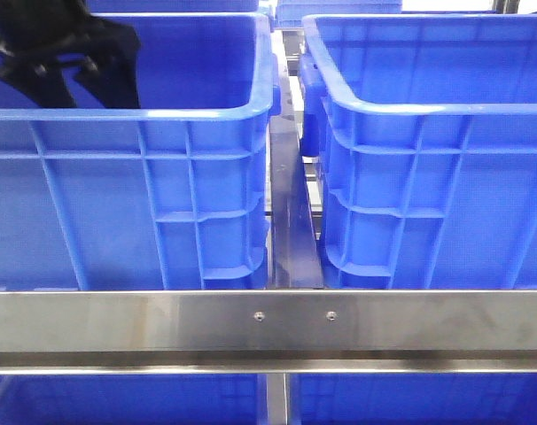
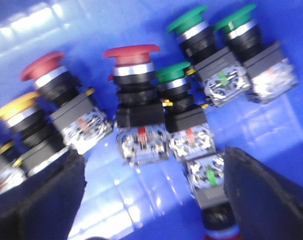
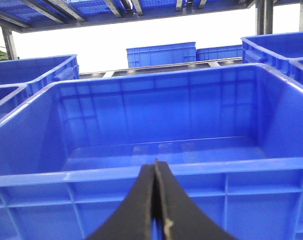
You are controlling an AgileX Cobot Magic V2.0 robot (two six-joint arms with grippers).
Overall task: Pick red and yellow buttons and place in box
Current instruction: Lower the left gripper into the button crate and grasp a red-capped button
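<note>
Between the left gripper's (image 2: 151, 200) spread fingers, a red button (image 2: 134, 100).

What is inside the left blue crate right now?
Push buttons with red, green and yellow caps lie on the left crate floor below the open left gripper; its jaws hide a few.

The left hand (image 2: 151, 200) hangs low with its fingers (image 2: 36, 200) spread wide apart, gripping nothing. The right hand (image 3: 155, 200) has its fingers pressed together, empty.
</note>
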